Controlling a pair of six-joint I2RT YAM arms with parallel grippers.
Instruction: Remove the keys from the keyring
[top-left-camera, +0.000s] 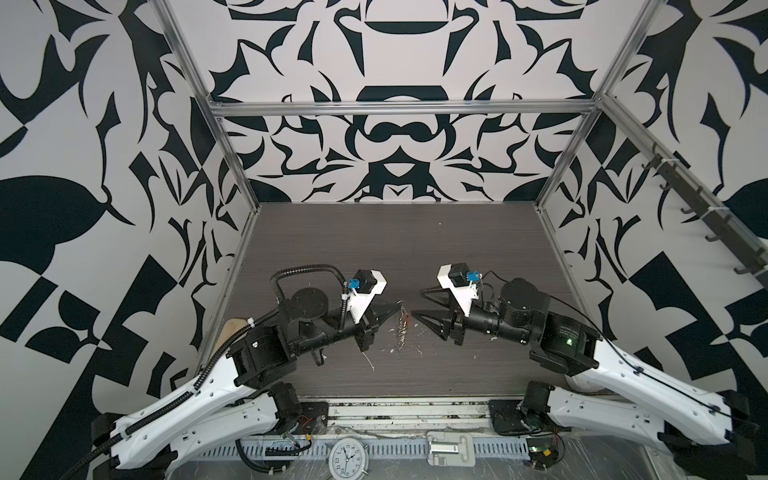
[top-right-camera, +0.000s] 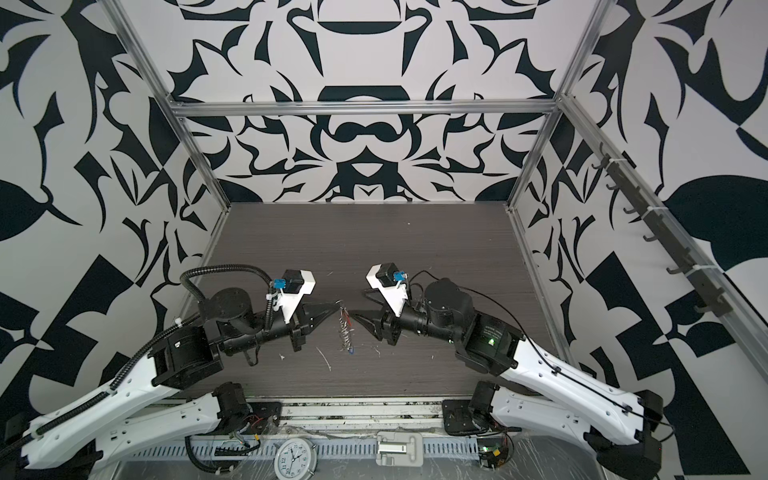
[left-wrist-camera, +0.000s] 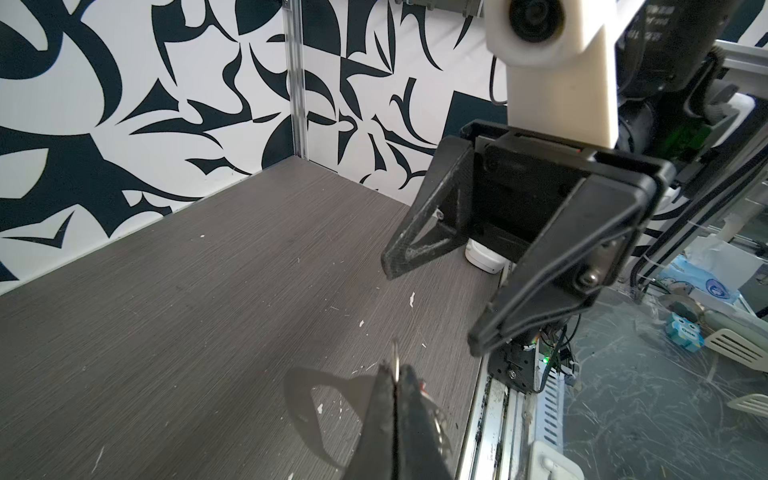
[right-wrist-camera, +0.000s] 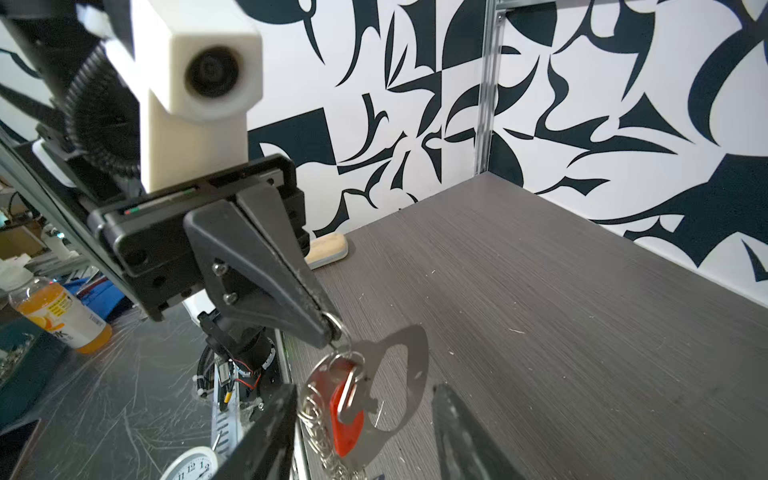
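The pale silvery keyring (right-wrist-camera: 420, 357) is carrying a red tag (right-wrist-camera: 345, 415). Beneath the keyring, the table (right-wrist-camera: 540, 311) is showing grey-brown grain; beyond it, the walls (right-wrist-camera: 602, 104) are displaying black-and-white swirls.

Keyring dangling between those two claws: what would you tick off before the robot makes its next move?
1. Left gripper shut on a small ring at the top of the keyring: ok.
2. Keyring hanging upright, flat face toward the right gripper: ok.
3. Right gripper open, tips close to the keyring: ok.
4. Red-tagged key in plain sight on the keyring: ok.
5. Right gripper holding a key: not ok, it grips nothing.
6. Keyring's lower end clear of the table: ok.
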